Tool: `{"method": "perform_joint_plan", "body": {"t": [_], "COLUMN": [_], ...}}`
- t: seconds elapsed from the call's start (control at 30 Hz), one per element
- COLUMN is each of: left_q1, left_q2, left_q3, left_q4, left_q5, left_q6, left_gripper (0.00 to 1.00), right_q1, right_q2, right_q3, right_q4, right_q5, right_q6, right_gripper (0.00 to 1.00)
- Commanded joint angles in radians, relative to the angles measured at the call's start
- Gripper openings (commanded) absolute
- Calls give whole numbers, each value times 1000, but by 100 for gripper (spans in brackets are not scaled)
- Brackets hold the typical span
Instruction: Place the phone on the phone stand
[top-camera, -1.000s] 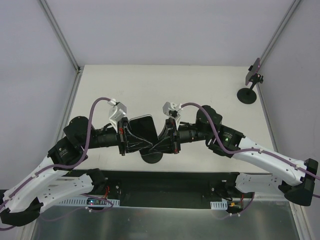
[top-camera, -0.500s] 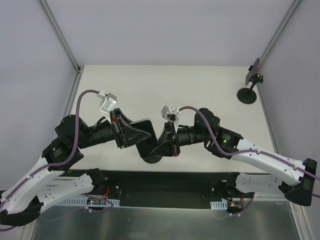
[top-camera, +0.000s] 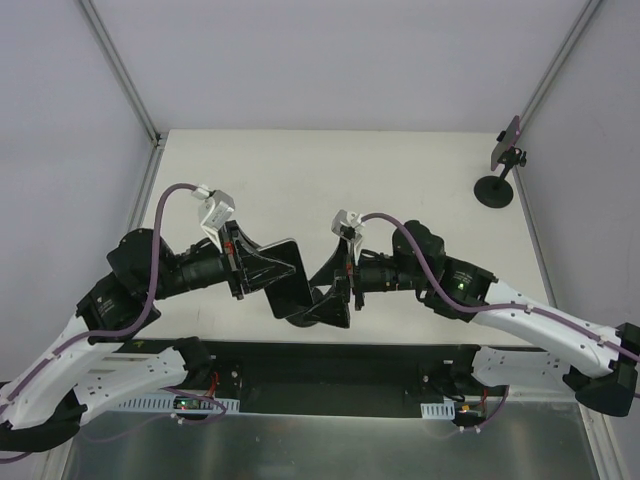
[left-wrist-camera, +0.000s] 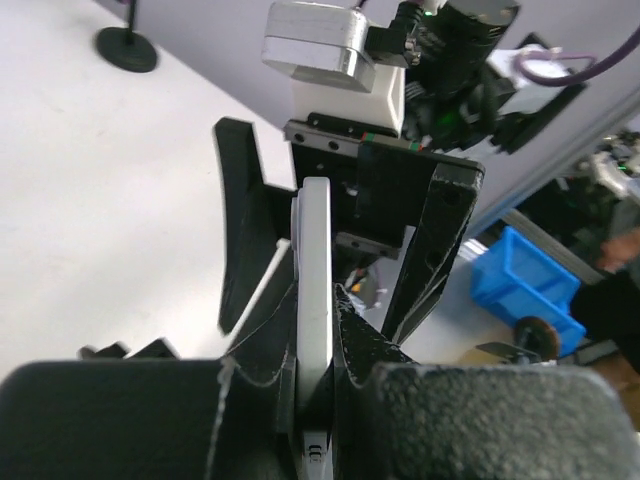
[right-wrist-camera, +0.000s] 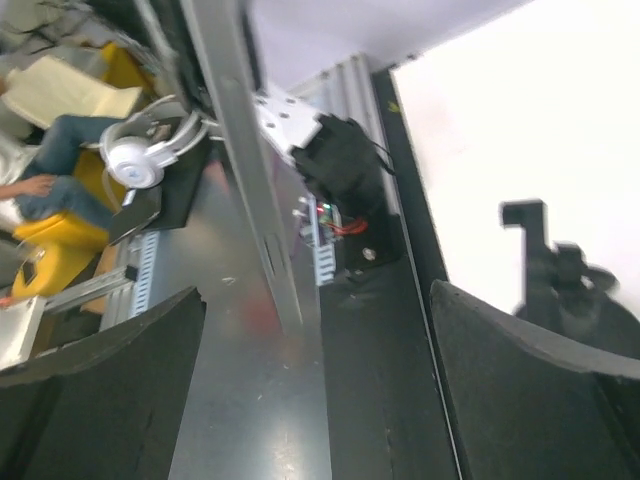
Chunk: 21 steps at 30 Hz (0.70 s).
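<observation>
Left gripper (top-camera: 268, 271) clamped on phone (top-camera: 288, 272), which sits edge-on between fingers (left-wrist-camera: 360, 350), right by stand (top-camera: 298, 319); contact unclear. Right gripper (top-camera: 330, 295) spread apart, empty, near stand.

The right gripper (right-wrist-camera: 315, 295) has its fingers spread wide apart; beyond one finger a black stand (right-wrist-camera: 560, 275) sits near the worktop (right-wrist-camera: 520, 100) edge

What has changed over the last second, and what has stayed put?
The left claw, shut on the phone, drew back leftward and tilted it. The right claw sank slightly and spread its fingers, by the phone stand, open and empty. The phone stand and the far-corner stand stayed put.
</observation>
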Motion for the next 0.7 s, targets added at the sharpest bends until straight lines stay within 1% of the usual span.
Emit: {"method": "perform_joint_plan", "body": {"t": [0.0,0.03,0.07,0.17,0.2,0.23,0.27,0.3,0.33,0.37,0.4,0.43,0.5,0.57,0.6,0.67], "left_q1": [3,3,3,3,3,3,3,3,3,1,3,1,3,3,3,3], "left_q2": [-50,-53,-56,-73,-76,-82,-85,-86,-91,-91,-92,-94,-94,-96,-97,-103], "left_q3": [84,90,96,96,95,95,95,95,95,93,90,89,84,81,78,73], "left_q4": [-117,-148,-200,-261,-278,-291,-301,-323,-332,-341,-349,-351,-352,-352,-352,-352], "left_q5": [-161,-187,-241,-313,-359,-369,-399,-433,-444,-453,-458,-456,-450,-436,-432,-425], "left_q6": [149,166,180,226,243,246,252,260,261,261,266,266,263,260,257,254], "left_gripper": [0,0,0,0,0,0,0,0,0,0,0,0,0,0,0,0], "right_q1": [-2,-2,1,51,111,142,171,212,231,255,295,311,337,343,345,345], "right_q2": [-43,-39,-36,-31,-22,-11,33,61,88,139,160,182,257,332,357,427], "right_q3": [8,4,3,-8,-8,21,53,91,165,193,219,236,296,358,380,438], "right_q4": [-180,-206,-226,-256,-267,-287,-331,-450,-492,-538,-584,-597,-660,-701,-755,-824], "right_q5": [228,248,335,504,587,730,815,875,955,1009,1047,1106,1150,1209,1229,1289], "right_q6": [39,54,121,191,235,257,290,342,355,378,402,433,496,539,557,617], "right_gripper": [96,96,96,96,96,96,96,96,96,97,100,93,83,83,76,67]}}
